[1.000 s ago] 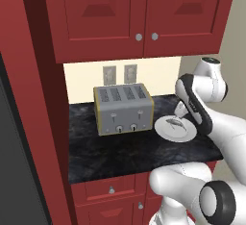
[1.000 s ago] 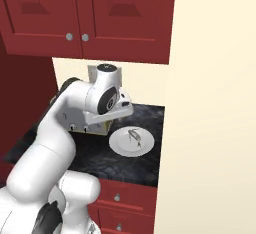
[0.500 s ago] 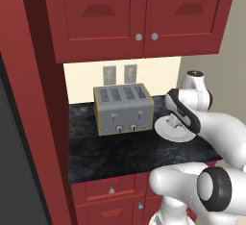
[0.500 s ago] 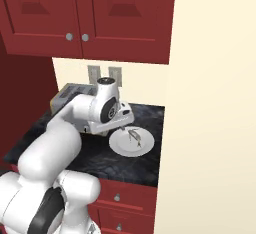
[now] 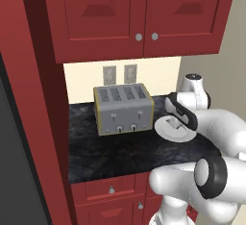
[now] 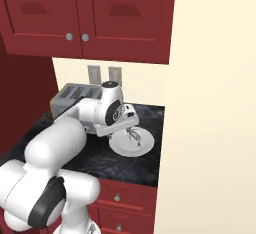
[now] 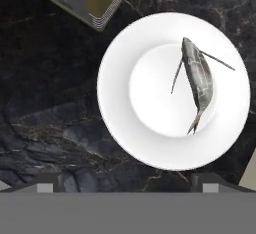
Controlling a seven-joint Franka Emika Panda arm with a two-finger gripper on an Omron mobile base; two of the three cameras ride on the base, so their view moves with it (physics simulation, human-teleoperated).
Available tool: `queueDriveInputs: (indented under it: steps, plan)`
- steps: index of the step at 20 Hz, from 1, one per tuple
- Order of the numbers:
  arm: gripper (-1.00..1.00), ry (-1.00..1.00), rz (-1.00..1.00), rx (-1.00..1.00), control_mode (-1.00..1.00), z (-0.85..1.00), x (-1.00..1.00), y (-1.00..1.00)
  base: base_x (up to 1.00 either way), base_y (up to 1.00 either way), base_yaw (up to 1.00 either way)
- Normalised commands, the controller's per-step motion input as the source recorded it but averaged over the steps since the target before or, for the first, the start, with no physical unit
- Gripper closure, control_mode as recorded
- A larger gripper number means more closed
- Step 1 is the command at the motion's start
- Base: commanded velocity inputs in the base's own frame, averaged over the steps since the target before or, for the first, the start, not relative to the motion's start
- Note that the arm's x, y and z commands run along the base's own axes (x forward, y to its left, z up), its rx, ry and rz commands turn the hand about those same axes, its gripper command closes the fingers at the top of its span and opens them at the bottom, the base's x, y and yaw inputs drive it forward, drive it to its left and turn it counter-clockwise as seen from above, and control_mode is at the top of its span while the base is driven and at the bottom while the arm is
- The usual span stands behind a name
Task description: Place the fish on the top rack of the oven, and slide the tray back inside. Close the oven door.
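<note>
The fish [image 7: 198, 80], slim and silvery-grey, lies on a round white plate [image 7: 140, 128] on the dark marble counter. In the right base view the fish [image 6: 134, 136] rests on the plate [image 6: 127, 148] just below my hand. My gripper [image 7: 128, 183] hangs above the plate, open, with nothing between its wide-set fingertips [image 7: 47, 184]. From the left base view the gripper [image 5: 177, 121] covers the far part of the plate [image 5: 169, 133]. The oven, its door and the top rack or tray are out of view.
A silver four-slot toaster [image 5: 124, 108] stands on the counter [image 5: 110, 152] left of the plate, its corner [image 7: 85, 0] close to the plate. Red cabinets [image 5: 139, 12] hang overhead. A cream wall [image 6: 215, 103] bounds the counter on the right.
The hand has come down and swung in over the plate, ending closer to the fish. The jaws have stayed open. Plate, fish and toaster have not moved.
</note>
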Motion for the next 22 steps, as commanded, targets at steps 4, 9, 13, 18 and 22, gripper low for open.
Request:
queueDriveInputs:
  steps: [4,9,13,18,22]
  plan:
    - [-1.0,0.03,0.0,-0.03,-1.0,-0.13,0.16,-0.67,0.0,0.0,0.0]
    - [-1.0,0.0,0.03,-0.03,-1.0,-0.32,0.32,-0.26,0.0,0.0,0.0]
    - [-1.0,0.0,0.0,0.0,-1.0,-0.27,0.55,0.0,0.0,0.0,0.0]
    - [-1.0,0.0,0.02,0.0,-1.0,-0.29,0.6,-0.02,0.0,0.0,0.0]
    - [-1.0,0.0,0.02,0.0,-1.0,-0.28,0.47,-0.07,0.0,0.0,0.0]
